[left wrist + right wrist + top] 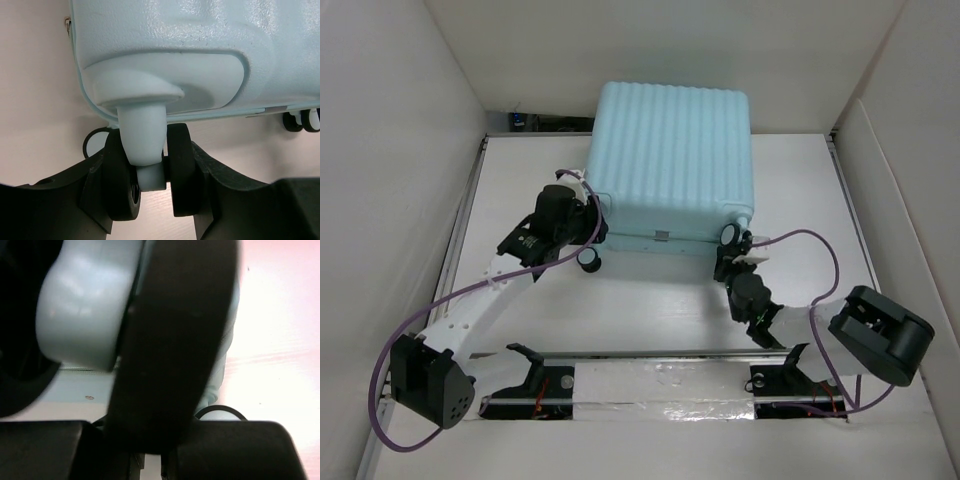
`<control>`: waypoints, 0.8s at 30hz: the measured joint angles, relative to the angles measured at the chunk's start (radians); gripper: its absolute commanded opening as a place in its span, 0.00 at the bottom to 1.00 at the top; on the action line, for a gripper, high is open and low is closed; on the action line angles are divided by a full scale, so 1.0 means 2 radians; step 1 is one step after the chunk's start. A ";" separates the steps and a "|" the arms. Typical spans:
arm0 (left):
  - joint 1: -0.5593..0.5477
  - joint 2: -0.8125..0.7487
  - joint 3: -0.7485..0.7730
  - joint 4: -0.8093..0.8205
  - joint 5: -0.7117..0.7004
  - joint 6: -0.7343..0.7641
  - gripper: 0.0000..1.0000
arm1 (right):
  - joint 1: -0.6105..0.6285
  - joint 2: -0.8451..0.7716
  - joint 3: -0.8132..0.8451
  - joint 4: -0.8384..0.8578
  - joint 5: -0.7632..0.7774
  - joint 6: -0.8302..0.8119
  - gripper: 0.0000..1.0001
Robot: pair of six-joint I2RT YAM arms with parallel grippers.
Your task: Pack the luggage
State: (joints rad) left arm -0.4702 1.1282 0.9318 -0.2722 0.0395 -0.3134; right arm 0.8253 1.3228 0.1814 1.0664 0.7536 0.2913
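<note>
The luggage (pixel 670 160) is a pale aqua ribbed suitcase lying shut and flat at the back of the table, its wheel end toward me. My left gripper (pixel 590 218) is at its near left corner. In the left wrist view the left gripper (pixel 150 185) is shut on a black twin caster wheel (pixel 180 165), one finger against each wheel, below the luggage (pixel 200 50). My right gripper (pixel 728 262) is at the near right caster (pixel 732 236). In the right wrist view a blurred black wheel (pixel 170 340) sits in front of the narrowed jaws of the right gripper (pixel 150 460).
Another caster (pixel 590 258) sticks out at the near left, and one more (pixel 300 120) shows far right in the left wrist view. White walls (pixel 400 150) box in the table on three sides. A metal rail (pixel 660 355) runs along the near edge.
</note>
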 measured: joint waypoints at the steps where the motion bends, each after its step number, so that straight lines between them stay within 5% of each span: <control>1: 0.000 0.000 0.000 -0.001 -0.004 -0.001 0.00 | 0.016 0.010 0.004 0.004 0.018 0.003 0.00; 9: -0.022 0.005 0.000 -0.005 0.045 -0.063 0.00 | 0.181 0.150 0.117 0.052 0.101 -0.054 0.00; 19: -0.025 0.007 0.000 0.000 0.106 -0.127 0.00 | 0.202 0.200 0.218 0.009 0.045 -0.099 0.00; 24: -0.027 0.007 -0.003 0.007 0.123 -0.143 0.00 | 0.184 0.162 0.204 -0.025 -0.014 -0.077 0.00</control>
State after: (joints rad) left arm -0.5243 1.1416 0.9249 -0.2588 0.2855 -0.5995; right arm 1.1938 1.6466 0.5892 1.0164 0.7265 0.1368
